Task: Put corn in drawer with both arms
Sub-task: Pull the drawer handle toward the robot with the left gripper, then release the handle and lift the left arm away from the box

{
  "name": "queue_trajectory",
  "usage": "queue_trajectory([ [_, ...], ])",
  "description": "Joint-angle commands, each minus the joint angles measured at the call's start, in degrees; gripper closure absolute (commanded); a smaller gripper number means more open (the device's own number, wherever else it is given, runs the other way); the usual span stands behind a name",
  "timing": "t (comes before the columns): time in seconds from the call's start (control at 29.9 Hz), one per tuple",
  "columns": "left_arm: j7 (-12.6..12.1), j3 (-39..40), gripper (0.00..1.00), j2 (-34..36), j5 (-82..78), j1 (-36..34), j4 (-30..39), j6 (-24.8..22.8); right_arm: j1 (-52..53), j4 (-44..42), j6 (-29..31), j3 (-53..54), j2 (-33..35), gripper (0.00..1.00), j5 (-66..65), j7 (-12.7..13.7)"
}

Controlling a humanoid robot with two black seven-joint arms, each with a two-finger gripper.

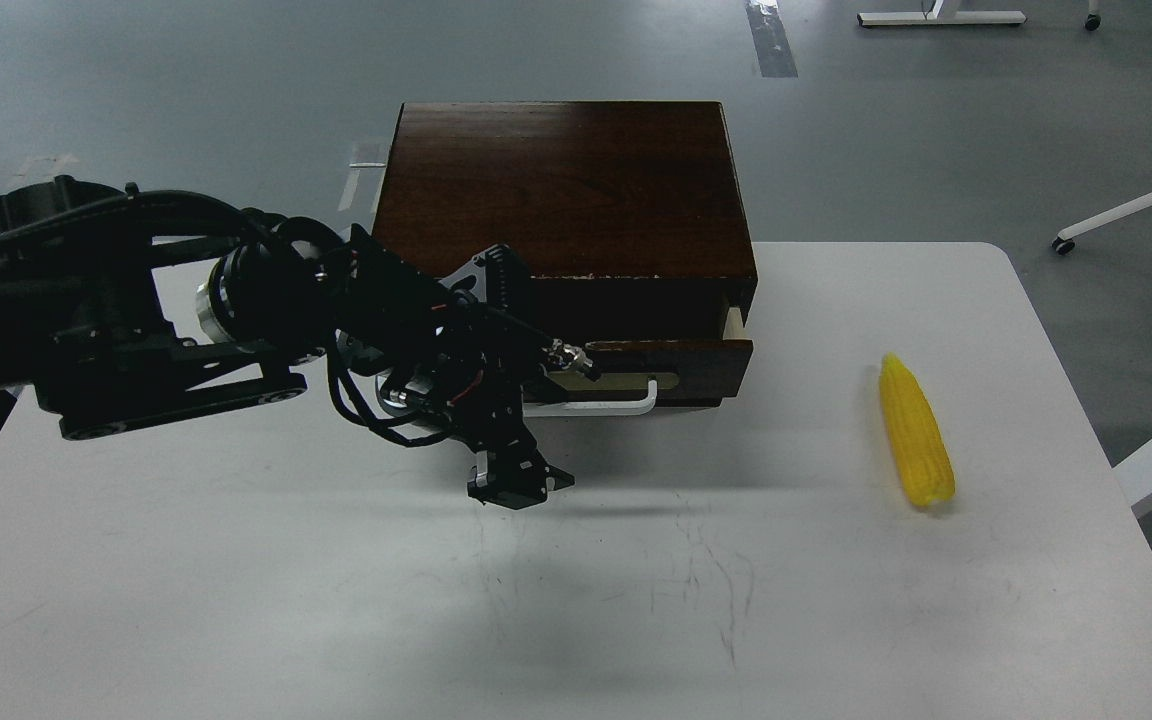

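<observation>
From the head view, the left arm (186, 330) reaches in from the left edge across the tabletop (336, 600); its gripper (521, 485) hangs just in front of the wooden box (561, 190), at the left end of the white bar handle (601, 400). The fingers point downward and are dark, so I cannot tell whether they stand apart or together; they are hooked on the handle. The drawer (676, 365) looks pulled out only a little — a pale strip of its side shows at the box's right front corner, but no opening wide enough for anything to drop in. The corn (916, 432) lies flat near the right edge of the tabletop, well apart from the box and from the gripper; nothing touches it. The right arm is not in view.

What could go wrong, as I judge it: the gripper sits off to the left of the handle's middle, so a pull taken there may twist the drawer in its box and jam it, or the fingers may slip off the bar; the box is not visibly fastened, so a hard pull could drag it toward the near edge rather than slide the drawer. The corn is tapered and smooth-looking — a pinch near its thin end may squirt it off the right edge.
</observation>
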State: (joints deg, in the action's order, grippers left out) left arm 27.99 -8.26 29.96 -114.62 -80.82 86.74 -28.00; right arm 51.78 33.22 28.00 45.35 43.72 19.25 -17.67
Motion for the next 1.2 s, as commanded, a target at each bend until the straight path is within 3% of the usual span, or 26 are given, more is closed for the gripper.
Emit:
queue_trajectory([
  [0.0,0.01,0.09,0.19,0.45,0.01,-0.03,0.71,0.0,-0.01,0.0,0.0,0.0,0.05,0.0,0.0,0.0],
  [0.37,0.01,0.09,0.19,0.28,0.01,-0.12,3.61,0.0,0.52,0.0,0.0,-0.08,0.05,0.0,0.0,0.0],
  [0.5,0.01,0.09,0.13,0.54,0.01,-0.83,3.43,0.0,0.52,-0.08,0.0,-0.09,0.05,0.0,0.0,0.0],
  [0.74,0.01,0.44,0.12,1.67,0.1,-1.88,3.17,0.0,0.43,-0.09,0.0,-0.09,0.05,0.0,0.0,0.0],
  [0.9,0.01,5.08,0.09,3.96,5.0,-3.73,3.17,0.0,0.61,0.0,0.0,-0.61,0.13,0.0,-0.09,0.44],
  [0.97,0.01,9.82,0.04,5.63,15.51,-3.73,0.9,0.0,0.61,0.0,0.0,-1.92,0.4,0.0,-0.61,0.61],
  [1.17,0.01,15.81,0.02,5.9,39.89,-3.73,-12.1,0.0,1.92,0.27,0.0,-10.27,3.65,0.0,-0.88,0.61],
])
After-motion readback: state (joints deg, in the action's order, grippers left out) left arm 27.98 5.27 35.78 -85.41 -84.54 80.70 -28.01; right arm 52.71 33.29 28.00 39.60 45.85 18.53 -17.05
